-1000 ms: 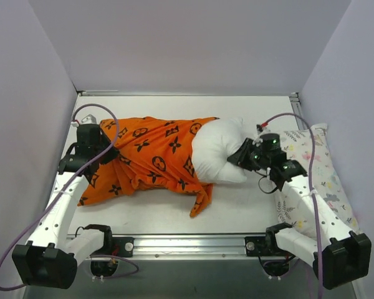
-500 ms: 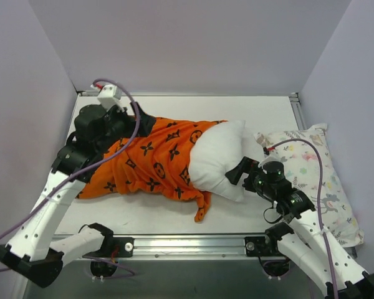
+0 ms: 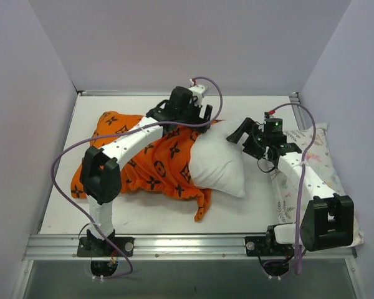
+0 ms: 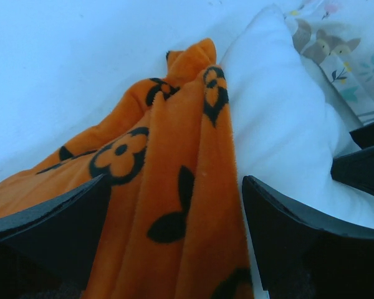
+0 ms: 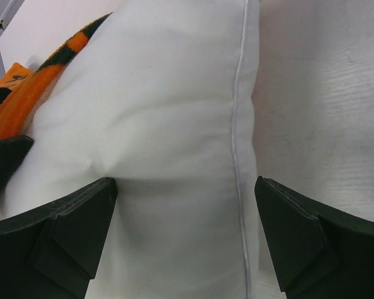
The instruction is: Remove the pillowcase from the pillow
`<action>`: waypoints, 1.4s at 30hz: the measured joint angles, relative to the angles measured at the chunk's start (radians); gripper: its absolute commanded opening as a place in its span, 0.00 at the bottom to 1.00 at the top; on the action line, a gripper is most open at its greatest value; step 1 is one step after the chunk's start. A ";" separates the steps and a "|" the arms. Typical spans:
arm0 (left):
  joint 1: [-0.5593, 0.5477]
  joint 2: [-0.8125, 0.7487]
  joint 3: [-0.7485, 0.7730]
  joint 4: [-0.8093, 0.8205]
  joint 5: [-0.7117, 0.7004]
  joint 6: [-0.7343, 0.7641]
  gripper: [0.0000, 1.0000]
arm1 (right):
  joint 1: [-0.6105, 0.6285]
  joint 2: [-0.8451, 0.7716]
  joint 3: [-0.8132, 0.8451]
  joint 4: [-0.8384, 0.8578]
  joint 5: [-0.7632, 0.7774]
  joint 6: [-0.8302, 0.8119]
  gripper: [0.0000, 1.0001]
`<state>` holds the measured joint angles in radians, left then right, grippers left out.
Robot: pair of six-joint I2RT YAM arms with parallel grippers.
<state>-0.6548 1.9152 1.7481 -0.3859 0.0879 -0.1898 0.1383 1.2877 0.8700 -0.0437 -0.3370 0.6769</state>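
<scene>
The orange pillowcase (image 3: 151, 163) with black flower motifs covers the left part of the white pillow (image 3: 221, 165), whose right half lies bare. My left gripper (image 3: 202, 118) reaches over to the pillowcase's back edge where it meets the pillow. In the left wrist view it (image 4: 174, 233) stands open, its jaws on either side of a ridge of the pillowcase (image 4: 174, 187), not closed on it, with the pillow (image 4: 280, 118) to the right. My right gripper (image 3: 240, 134) hovers at the pillow's far right corner. It (image 5: 184, 240) is open, the pillow (image 5: 174, 118) between its fingers.
A second pillow (image 3: 315, 165), white with pastel prints, lies along the right wall under my right arm. Grey walls close in the table (image 3: 143, 215) on three sides. Both gripper heads sit close together at the back of the pillow.
Both grippers have opened and let go. My left arm swung from the pillowcase's left end to its back edge by the pillow. My right gripper moved back, and the pinched pillow flattened.
</scene>
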 measured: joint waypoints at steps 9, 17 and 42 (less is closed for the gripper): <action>-0.029 0.072 0.003 0.019 -0.019 -0.030 0.65 | -0.026 0.240 -0.005 0.271 -0.212 0.164 0.78; -0.027 0.054 -0.049 0.055 -0.136 -0.098 0.05 | 0.000 0.258 -0.064 0.428 -0.256 0.225 0.00; 0.352 -0.042 -0.109 -0.145 -0.230 -0.401 0.00 | -0.085 -0.359 0.061 -0.159 -0.189 -0.004 0.00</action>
<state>-0.3023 1.8729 1.6394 -0.5312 -0.1425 -0.5911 0.0536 0.9287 0.9310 -0.2031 -0.5259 0.6727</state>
